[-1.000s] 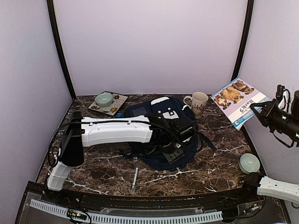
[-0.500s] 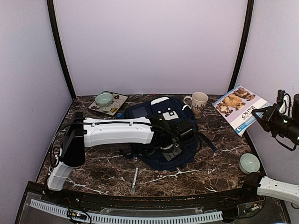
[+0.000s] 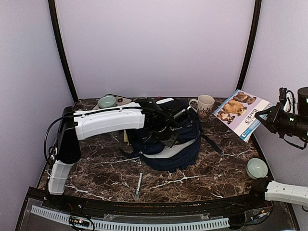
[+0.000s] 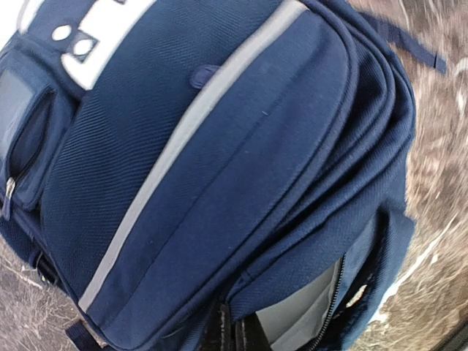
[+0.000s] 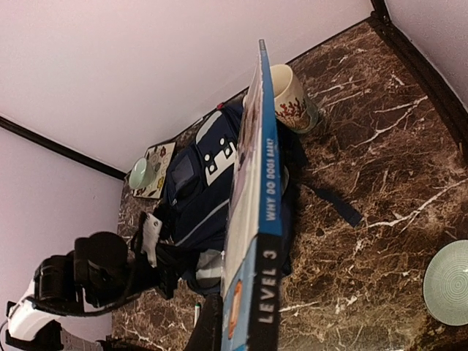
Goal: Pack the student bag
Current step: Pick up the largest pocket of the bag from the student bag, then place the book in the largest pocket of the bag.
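The student bag point(image 3: 185, 154), navy with a pale stripe, sits mid-table and fills the left wrist view point(image 4: 219, 146). My left gripper point(image 3: 168, 136) is shut on the fabric edge beside its open zipper point(image 4: 235, 327). It holds that edge raised, so the grey lining point(image 4: 307, 311) shows. Off to the right my right gripper point(image 3: 266, 120) hangs in the air, shut on a blue-and-white dog book point(image 3: 240, 113). In the right wrist view the book point(image 5: 256, 219) stands edge-on above the bag point(image 5: 197, 197). It hides one finger of that gripper point(image 5: 232, 325).
A flowered mug point(image 3: 204, 106) stands just right of the bag. A green bowl point(image 3: 107, 101) rests on a patterned tray at the back left. A second green bowl point(image 3: 256, 168) sits near the right edge. A pen point(image 3: 139, 185) lies near the front edge.
My left gripper closed on the bag's edge and pulled it up and back, opening the mouth. The right gripper shifted the book slightly left.
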